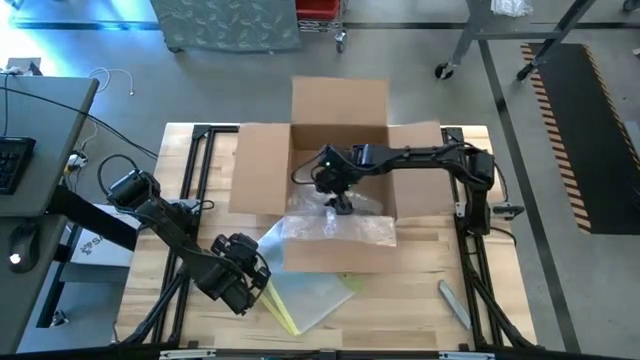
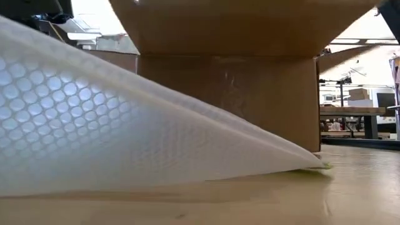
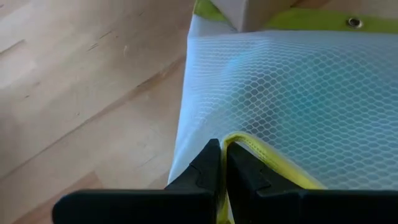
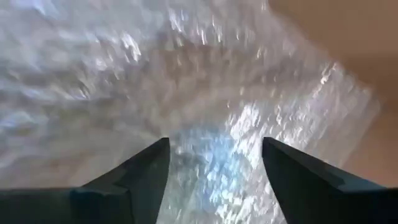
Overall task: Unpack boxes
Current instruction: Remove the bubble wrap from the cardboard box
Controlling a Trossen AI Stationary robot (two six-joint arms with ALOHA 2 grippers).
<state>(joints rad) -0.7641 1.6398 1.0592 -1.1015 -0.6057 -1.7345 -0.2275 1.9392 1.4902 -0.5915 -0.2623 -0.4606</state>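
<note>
Carton (image 1: pixel 340 150) rests open on counter (image 1: pixel 420 310). Right hand (image 1: pixel 342 203), fingers apart, hovers over crinkly film (image 1: pixel 345 228). Left hand (image 1: pixel 250 285) is clamped on sleeve (image 1: pixel 310 295).

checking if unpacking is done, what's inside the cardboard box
Crinkly clear plastic film fills the open cardboard box and spills over its near flap. The right gripper hangs open over it. Anything under the film is covered.

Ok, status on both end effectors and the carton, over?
Left end effector shut on yellow-edged clear mesh sleeve. Right end effector open over crinkly clear film in brown cardboard carton. Film blocks the carton floor.
</note>
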